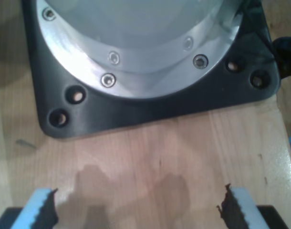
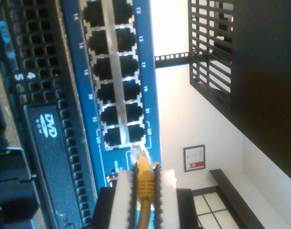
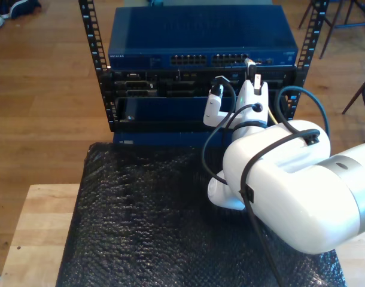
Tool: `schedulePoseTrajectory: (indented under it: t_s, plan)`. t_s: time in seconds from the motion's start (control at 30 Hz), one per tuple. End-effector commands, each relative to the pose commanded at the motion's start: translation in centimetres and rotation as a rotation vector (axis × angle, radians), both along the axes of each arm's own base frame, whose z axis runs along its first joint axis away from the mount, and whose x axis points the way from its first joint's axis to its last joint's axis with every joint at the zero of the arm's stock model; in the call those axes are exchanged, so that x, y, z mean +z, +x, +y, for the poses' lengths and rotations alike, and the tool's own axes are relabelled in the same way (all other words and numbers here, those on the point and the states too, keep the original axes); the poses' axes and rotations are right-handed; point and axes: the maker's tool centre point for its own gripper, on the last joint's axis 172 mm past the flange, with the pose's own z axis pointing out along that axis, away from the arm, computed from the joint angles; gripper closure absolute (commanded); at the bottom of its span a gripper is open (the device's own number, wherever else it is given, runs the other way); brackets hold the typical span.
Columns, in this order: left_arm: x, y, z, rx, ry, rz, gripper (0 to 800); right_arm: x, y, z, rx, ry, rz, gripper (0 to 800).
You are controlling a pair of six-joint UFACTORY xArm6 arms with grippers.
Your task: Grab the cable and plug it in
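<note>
Legibly, "DVD" drive label (image 2: 50, 119) (numbered ports (image 2: 114, 81))

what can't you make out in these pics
- Cable: in the second wrist view, it runs off the picture's edge behind my second gripper, so its length is cut off.
- Plug tip: blurred against the blue switch; I cannot tell whether it has entered a port.
- Port numbers in the exterior view: too small to read on the switch.
- My first gripper: its pads are cut off by the picture's edge.
</note>
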Motion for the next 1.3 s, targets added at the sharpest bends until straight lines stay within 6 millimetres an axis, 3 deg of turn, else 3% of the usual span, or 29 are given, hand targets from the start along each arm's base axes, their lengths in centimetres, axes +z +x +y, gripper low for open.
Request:
schedulePoseTrajectory:
  t_s: [0.3,0.57,1.3]
  plan:
    - [0.0,0.0,0.0,0.000,0.000,0.000,0,0.5,0.0,0.9,0.011,0.007,-0.014,800]
    - [0.0,0.0,0.0,0.002,0.000,0.000,0,1.0,0.5,0.1,-0.026,0.019,-0.024,800]
    - [0.0,0.0,0.0,0.000,0.000,0.000,0,0.0,0.9,0.6,-0.013,0.014,0.015,800]
